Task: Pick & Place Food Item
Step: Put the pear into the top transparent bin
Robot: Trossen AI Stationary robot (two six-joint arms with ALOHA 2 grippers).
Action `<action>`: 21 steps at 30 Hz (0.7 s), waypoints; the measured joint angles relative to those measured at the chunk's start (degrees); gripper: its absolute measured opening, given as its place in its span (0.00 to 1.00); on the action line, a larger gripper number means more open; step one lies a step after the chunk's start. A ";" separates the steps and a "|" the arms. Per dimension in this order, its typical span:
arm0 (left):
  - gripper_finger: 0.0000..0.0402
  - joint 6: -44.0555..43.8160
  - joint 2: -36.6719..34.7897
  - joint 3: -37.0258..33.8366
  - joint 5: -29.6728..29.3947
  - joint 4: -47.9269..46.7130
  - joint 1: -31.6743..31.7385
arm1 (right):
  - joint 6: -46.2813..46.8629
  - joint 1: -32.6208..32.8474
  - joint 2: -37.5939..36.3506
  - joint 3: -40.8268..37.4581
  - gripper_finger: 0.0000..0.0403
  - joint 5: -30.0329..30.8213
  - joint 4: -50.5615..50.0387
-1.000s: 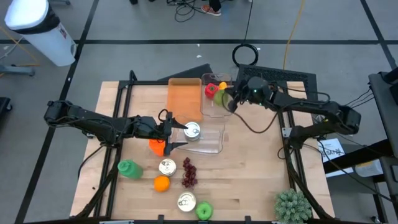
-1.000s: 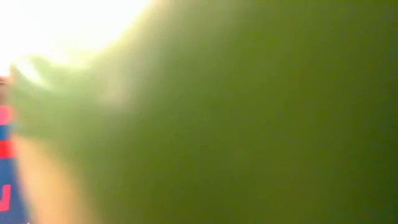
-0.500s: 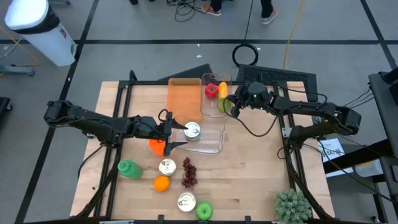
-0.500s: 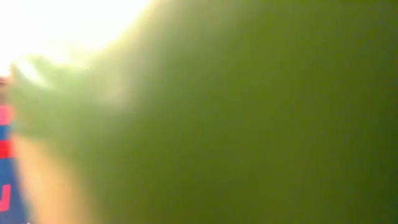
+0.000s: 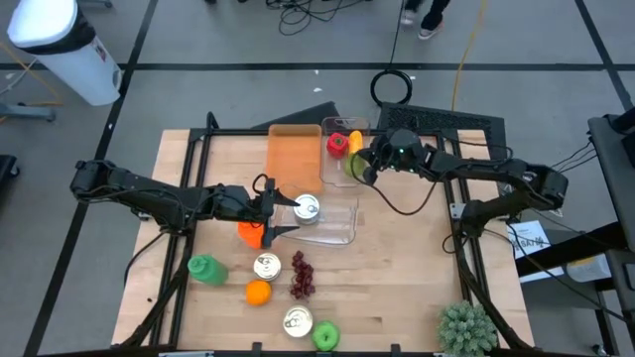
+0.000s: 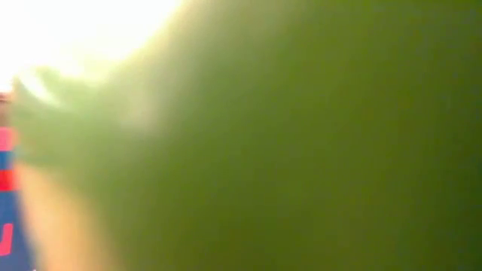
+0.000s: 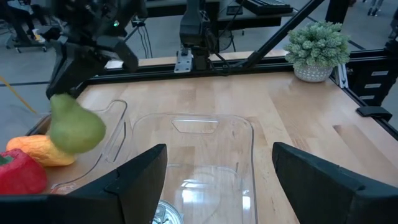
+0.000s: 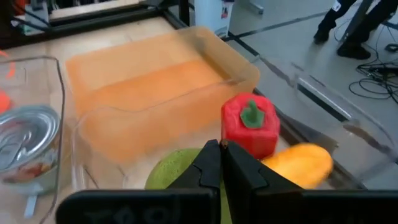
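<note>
A green pear (image 5: 354, 169) hangs from my right gripper (image 5: 367, 164) just above the clear container (image 5: 344, 181) at the table's far side. Inside that container lie a red pepper (image 8: 250, 124) and a yellow fruit (image 8: 298, 162). From the left wrist view the pear (image 7: 74, 127) floats clear of the container floor. My left gripper (image 5: 281, 214) is open at the near-left end of a clear tray (image 5: 337, 226). Its fingers hover above and to the left of a closed tin can (image 5: 308, 208) in that tray, without visible touch. My right gripper is shut on the pear's narrow top end (image 7: 62, 102), pinched between the two fingers. They come from above, slanting down from the table's right. The pear hangs below them, lifted clear, its broad end down.
An orange tray (image 5: 295, 159) sits left of the clear container. Near the front edge lie a green bottle (image 5: 203, 268), two cans (image 5: 266, 265), an orange (image 5: 258, 293), grapes (image 5: 301, 280) and a green apple (image 5: 325, 337). A potted plant (image 5: 466, 327) stands front right. Something green blocks the low view.
My right gripper has lowered the pear a short way and stays shut on it. The left arm has kept still.
</note>
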 joint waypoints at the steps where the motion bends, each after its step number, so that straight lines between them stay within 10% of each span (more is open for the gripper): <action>1: 0.75 -0.01 0.00 0.00 0.00 0.00 0.00 | -0.20 0.03 1.29 0.84 0.00 -0.02 -0.07; 21: 0.75 -0.02 0.00 0.00 -0.02 0.00 0.02 | -5.10 -0.10 24.44 17.56 0.00 -1.36 -0.04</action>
